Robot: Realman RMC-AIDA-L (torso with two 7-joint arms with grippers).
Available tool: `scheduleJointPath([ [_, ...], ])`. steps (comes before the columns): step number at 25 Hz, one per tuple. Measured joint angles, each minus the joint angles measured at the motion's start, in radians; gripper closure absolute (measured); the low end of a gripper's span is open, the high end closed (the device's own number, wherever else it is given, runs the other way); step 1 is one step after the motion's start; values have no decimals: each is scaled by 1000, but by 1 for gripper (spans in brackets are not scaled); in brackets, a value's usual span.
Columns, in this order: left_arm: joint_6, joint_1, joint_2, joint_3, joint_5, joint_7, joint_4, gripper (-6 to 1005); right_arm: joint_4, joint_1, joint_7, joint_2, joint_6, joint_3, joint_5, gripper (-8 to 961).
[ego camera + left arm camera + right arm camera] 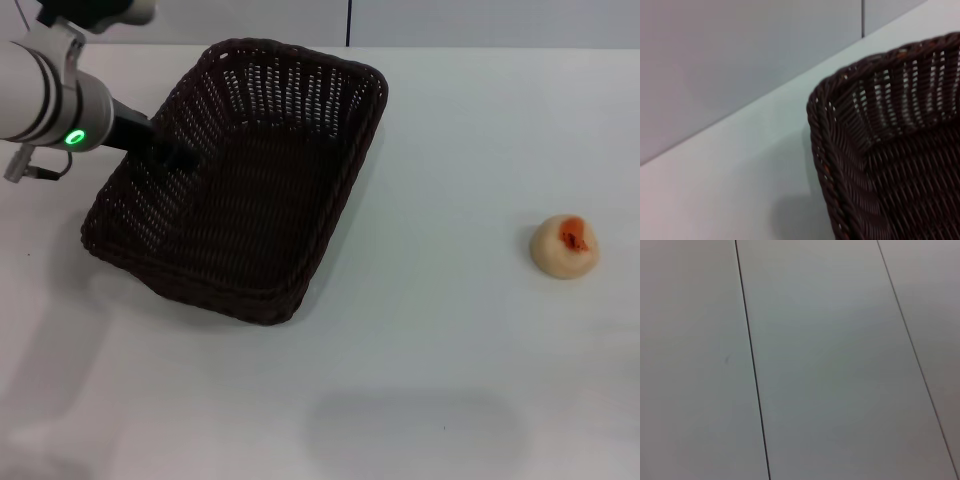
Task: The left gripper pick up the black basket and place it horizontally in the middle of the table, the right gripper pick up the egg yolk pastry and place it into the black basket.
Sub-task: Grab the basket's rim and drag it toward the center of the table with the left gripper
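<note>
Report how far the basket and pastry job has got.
Nothing is finished yet. In hand: the left pincer is at the left rim of the black basket, which sits skewed on the table's left half. Left: squaring it up in the middle, then putting in the egg yolk pastry, untouched at right.

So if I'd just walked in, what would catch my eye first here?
Most likely the black basket, a big dark woven tray lying at an angle on the left half of the white table. The left gripper reaches in over the basket's left rim, a green ring light glowing on its arm. Far off to the right, alone on the table, sits the small egg yolk pastry with its orange-red spot.
</note>
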Motion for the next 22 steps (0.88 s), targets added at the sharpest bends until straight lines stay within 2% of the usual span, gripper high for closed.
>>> scheduleJointPath([
  [8,11,-39,-1,-2,0,-7,64,221,0,0,0,-1,2,0,0,175],
  [19,3,-41,0,13,3,4,48,427,0,-4,0,-1,2,0,0,180],
  [22,3,-41,0,14,3,15,48,563,0,-4,0,-1,1,0,0,182],
])
